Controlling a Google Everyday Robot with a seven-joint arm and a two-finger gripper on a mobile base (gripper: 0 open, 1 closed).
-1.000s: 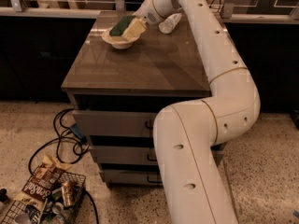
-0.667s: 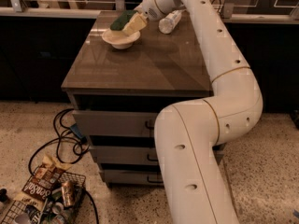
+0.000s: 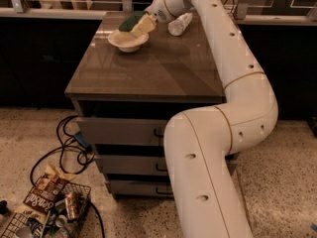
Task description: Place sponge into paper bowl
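Since a second ago, we see the end effector (image 3: 150,20) has risen a little and carried the sponge (image 3: 131,22) with it, while the paper bowl (image 3: 127,42) has stayed put. The end effector pinches the sponge at its pale yellow end. The sponge hangs tilted, green side up, just above the bowl's rim at about 1 o'clock. The bowl sits toward 11 o'clock on the table (image 3: 148,71). A clear bottle (image 3: 179,24) lies at 3 o'clock from the sponge, near the arm.
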